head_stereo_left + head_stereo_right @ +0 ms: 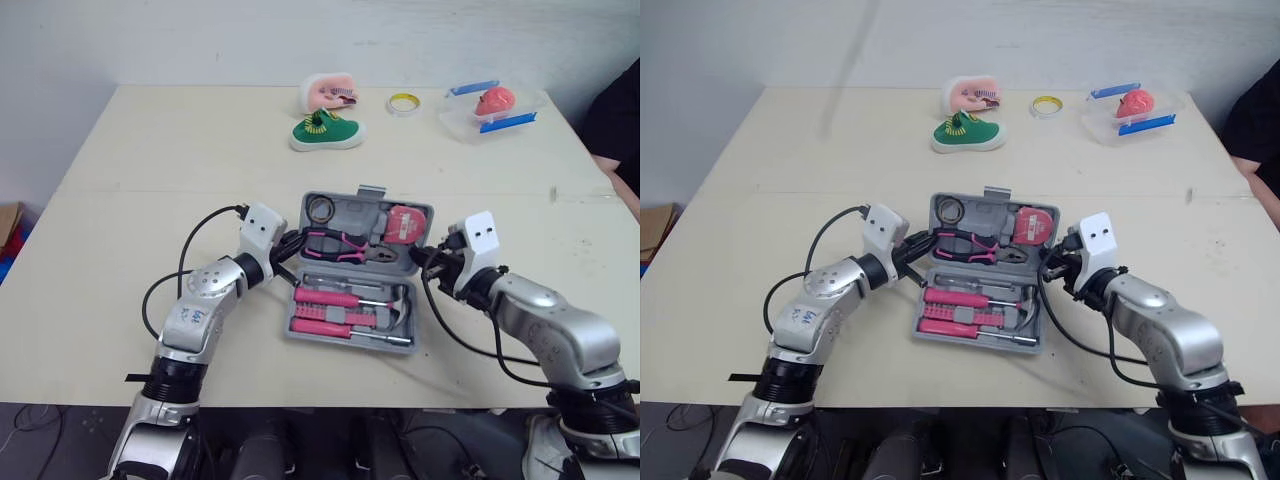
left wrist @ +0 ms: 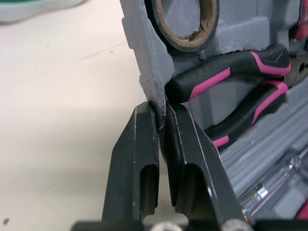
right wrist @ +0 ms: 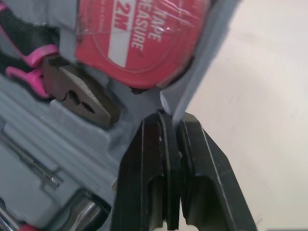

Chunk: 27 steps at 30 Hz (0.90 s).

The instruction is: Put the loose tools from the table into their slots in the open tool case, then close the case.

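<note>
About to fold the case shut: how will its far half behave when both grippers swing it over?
The far half likely feels heavy for thin plastic: it carries pliers, a tape measure and a tape roll. Pinched only at its side rims by the left fingers and right fingers, it may flex or slip. Loosely seated tools might drop.

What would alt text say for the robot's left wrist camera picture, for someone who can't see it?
The left gripper pinches the grey side wall of the open tool case between its two black fingers. Inside lie pink-and-black pliers and a roll of tape.
</note>
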Motion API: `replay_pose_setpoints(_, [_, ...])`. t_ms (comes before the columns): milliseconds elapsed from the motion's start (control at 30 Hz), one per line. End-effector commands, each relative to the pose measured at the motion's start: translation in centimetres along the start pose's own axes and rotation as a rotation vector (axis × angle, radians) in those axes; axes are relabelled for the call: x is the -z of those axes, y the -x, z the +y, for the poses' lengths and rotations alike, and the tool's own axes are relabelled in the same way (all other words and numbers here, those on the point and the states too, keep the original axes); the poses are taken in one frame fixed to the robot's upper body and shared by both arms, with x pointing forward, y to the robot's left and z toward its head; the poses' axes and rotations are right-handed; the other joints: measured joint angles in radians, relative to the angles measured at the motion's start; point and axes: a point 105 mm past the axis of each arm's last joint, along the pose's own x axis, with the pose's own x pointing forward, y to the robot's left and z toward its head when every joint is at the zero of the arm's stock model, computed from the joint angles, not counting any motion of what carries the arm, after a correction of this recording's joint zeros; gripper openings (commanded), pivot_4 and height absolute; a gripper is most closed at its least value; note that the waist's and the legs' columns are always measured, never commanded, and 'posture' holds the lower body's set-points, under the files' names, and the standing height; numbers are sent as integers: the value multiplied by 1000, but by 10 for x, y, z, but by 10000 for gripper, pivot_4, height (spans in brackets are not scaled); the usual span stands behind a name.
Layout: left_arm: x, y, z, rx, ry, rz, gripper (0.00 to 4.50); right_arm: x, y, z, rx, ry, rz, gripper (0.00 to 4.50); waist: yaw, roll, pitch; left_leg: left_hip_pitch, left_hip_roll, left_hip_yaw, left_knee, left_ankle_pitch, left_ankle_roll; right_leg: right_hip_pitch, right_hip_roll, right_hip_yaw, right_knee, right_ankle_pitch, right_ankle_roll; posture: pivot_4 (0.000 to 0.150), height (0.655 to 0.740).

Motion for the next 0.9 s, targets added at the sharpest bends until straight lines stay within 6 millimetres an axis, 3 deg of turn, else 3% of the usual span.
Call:
replay_pose_setpoints(33, [-9,11,11,-22,-197,-90,163,4,11,-27,104,344,-54,0,0,0,0,0,0,1,0,0,0,0,-1,0,0,1,0,1500,7400])
replay_pose_setpoints(233, [3,24,13,-30,-322,-139,163,21,20,-14,53,593,-99,0,-1,0,0,1,1,1,0,0,0,0,-1,2,0,1,0,1500,7400])
replay_pose_setpoints(300, [13,30,11,-25,-342,-130,163,36,25,-9,46,664,-87,0,-3,0,0,2,1,1,0,0,1,0,-1,2,1,1,0,1500,7400])
replay_pose_setpoints(400, [19,36,7,-1,-357,-143,163,56,30,-6,29,647,-50,0,-3,0,0,3,1,2,0,0,0,1,-1,3,1,1,-1,1500,7400])
replay_pose_setpoints(467, [23,39,5,18,-361,-139,163,55,34,-8,61,651,-76,0,-3,0,0,4,1,1,1,0,0,3,-1,3,1,1,-1,1500,7400])
replay_pose_setpoints(533, [22,43,4,26,-355,-159,7362,49,38,-4,48,691,-123,0,-3,0,0,5,1,0,1,0,0,3,-1,4,1,0,-1,1500,7400])
replay_pose_setpoints(667, [23,57,9,6,-391,-177,24462,38,49,1,36,833,-204,16560,3,0,0,4,1,-1,1,-1,0,4,-2,5,0,0,-1,1500,7400])
replay_pose_setpoints(800, [38,84,20,35,-474,-87,43408,43,71,-13,72,952,-165,36794,-1,1,0,4,1,-2,1,-1,-1,4,-3,6,0,0,-1,1500,7400])
replay_pose_setpoints(833, [45,96,31,8,-470,-38,45000,48,82,-18,79,980,-139,42404,-2,1,0,4,1,-2,0,-2,-1,4,-3,6,0,0,-1,1500,7400])
replay_pose_setpoints(900, [55,111,44,-16,-465,26,45000,58,96,-23,71,992,-92,44859,-4,1,0,4,1,-2,-1,-2,-2,4,-2,6,0,0,-2,1500,7400])
